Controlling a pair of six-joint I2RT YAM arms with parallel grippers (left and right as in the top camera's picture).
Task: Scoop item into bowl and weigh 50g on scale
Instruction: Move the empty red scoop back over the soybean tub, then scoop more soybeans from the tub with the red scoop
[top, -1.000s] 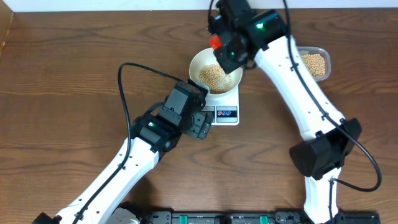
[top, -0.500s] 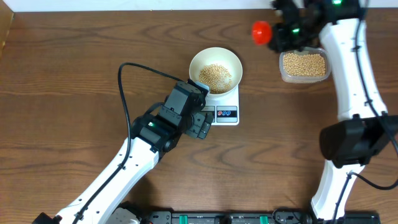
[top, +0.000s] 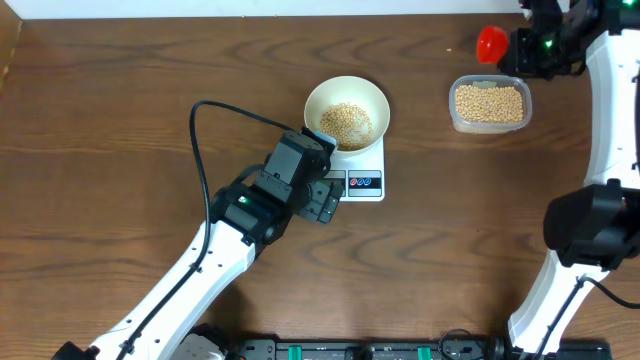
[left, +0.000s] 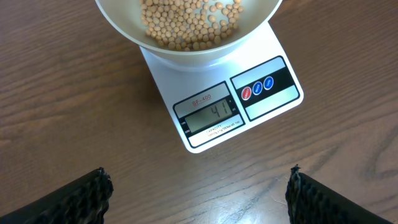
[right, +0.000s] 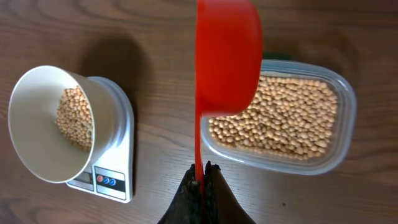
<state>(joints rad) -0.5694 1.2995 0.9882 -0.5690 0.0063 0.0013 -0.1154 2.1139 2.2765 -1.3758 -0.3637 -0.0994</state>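
Dark brown wood-grain tabletop (top: 120, 120) carries everything, with a pale wall strip along its far edge. Small round tan beans (top: 346, 122) lie in a loose heap at the bottom of a round, plain white shallow bowl (top: 325, 90), and the bowl sits on the far end of a small white rectangular digital kitchen scale (top: 375, 160). The scale's grey display (left: 210, 116) reads 41, and round red and blue buttons (left: 257, 87) sit in a black panel beside it. Both lie directly ahead of the left gripper (left: 199, 186), whose two black fingers stand spread wide at either side of the wrist view, holding nothing and touching neither scale nor bowl. The scale's near edge is just in front of the fingertips, with bare wood between. Well off to the right, the right gripper (right: 200, 183) is clamped tight on the thin handle of a red plastic scoop (top: 491, 42). From this gripper the scoop's round cup lies straight ahead, by the far left corner of a clear rounded-rectangular plastic tub (top: 455, 100) holding a full layer of more tan beans (top: 489, 103). Whether the cup carries any beans cannot be told. The bowl and scale lie to the left of this gripper, apart from the tub.
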